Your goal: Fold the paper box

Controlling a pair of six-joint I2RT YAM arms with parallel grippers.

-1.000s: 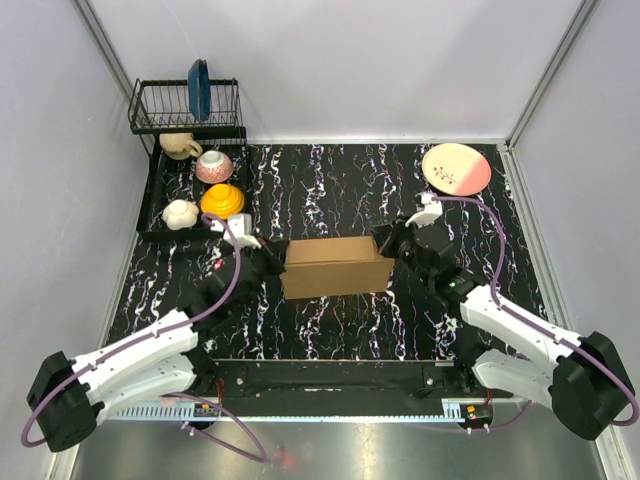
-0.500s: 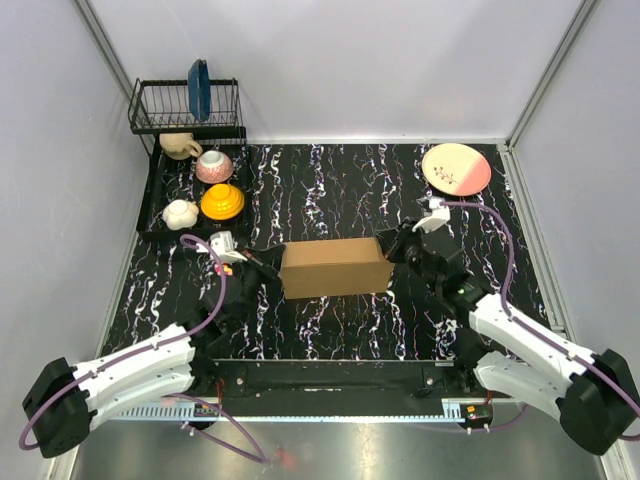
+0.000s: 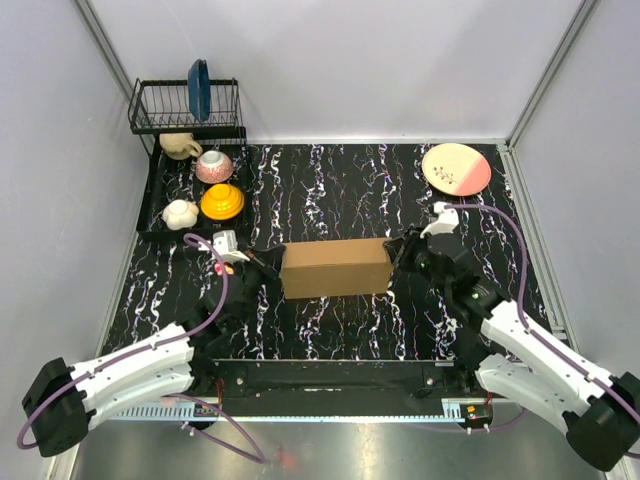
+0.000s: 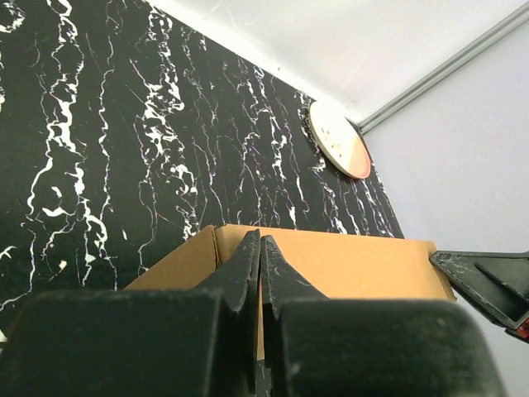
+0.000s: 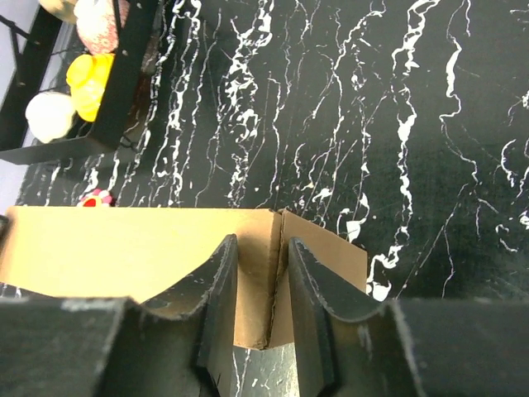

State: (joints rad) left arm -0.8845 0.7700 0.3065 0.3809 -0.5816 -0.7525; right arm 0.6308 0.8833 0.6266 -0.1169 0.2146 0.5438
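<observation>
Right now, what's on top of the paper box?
Nothing: the paper box has a bare cardboard top. Its inside and underside are covered, so they cannot be seen.

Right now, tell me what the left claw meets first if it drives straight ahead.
The cardboard box: the left claw points straight at its near end and may be touching it.

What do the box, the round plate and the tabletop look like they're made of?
The paper box: plain brown cardboard, matte, with creased fold lines. The plate: probably glazed ceramic, cream and pink, smooth; plastic is possible. The table: black with white veins, marble-look, perhaps a printed mat.
</observation>
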